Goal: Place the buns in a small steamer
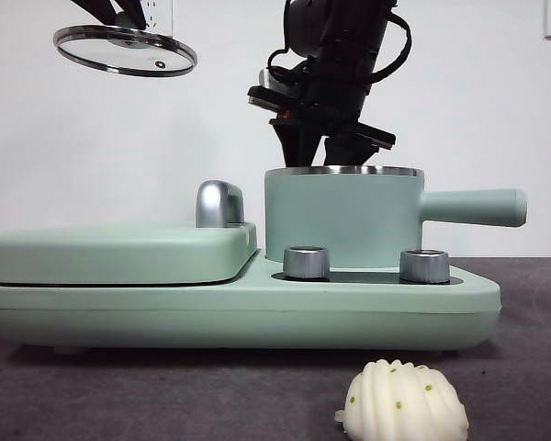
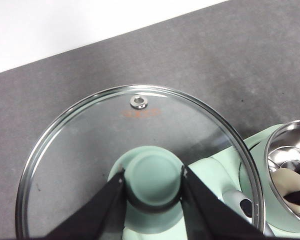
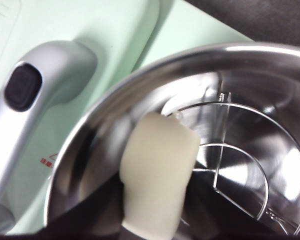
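The small steamer [image 1: 342,216] stands uncovered on the right of the mint-green base, its straight handle pointing right. High at the left, my left gripper [image 2: 154,177] is shut on the green knob of the steamer's glass lid [image 1: 124,48]. My right gripper [image 1: 326,147] reaches down into the steamer [image 3: 140,75], shut on the smooth bun [image 3: 157,170], which hangs inside the steel wall above a wire rack [image 3: 240,170]. The ridged bun [image 1: 402,402] with green specks lies on the dark table in front of the appliance, apart from both grippers.
A flat mint-green griddle lid [image 1: 119,253] with a chrome handle [image 1: 219,204] covers the left half of the base. Two steel knobs [image 1: 306,262] stand in front of the steamer. A white wall is behind.
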### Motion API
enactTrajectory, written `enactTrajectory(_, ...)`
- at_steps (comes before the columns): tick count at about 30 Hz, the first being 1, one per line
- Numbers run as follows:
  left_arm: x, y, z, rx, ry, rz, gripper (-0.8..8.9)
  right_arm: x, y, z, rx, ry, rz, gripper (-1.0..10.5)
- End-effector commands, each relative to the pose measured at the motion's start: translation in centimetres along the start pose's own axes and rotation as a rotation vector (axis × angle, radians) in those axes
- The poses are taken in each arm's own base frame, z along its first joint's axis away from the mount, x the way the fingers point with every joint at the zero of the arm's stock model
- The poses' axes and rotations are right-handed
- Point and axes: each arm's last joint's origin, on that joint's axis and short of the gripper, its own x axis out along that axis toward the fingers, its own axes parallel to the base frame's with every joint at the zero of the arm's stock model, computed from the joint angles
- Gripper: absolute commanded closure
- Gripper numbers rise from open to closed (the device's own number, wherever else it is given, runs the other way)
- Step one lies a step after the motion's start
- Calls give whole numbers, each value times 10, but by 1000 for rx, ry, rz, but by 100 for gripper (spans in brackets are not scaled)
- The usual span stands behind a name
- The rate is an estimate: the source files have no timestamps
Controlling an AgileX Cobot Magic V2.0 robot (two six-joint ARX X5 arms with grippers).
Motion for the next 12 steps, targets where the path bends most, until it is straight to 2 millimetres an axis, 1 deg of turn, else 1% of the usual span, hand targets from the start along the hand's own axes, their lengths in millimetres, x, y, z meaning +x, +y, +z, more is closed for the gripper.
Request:
enactTrajectory(1,0,0,7,4,-39,-7,806,4,1,5,-10,-1,2,674)
enactTrajectory(3,0,0,6,4,-37,-7,806,4,0,5,-10,-3,1,642)
enactTrajectory(5,0,0,6,4,-35,-8,806,4,1,6,-10,-10,2,633)
enactTrajectory(6,0,0,6,4,-34,-8,806,4,1,6,-5,-10,2,612)
enactTrajectory(9,0,0,6,4,-34,-8,806,3,-2,6,19,-13,1,501)
enactTrajectory(12,0,0,6,4,-34,-8,806,0,-3,6,28,-20,0,463)
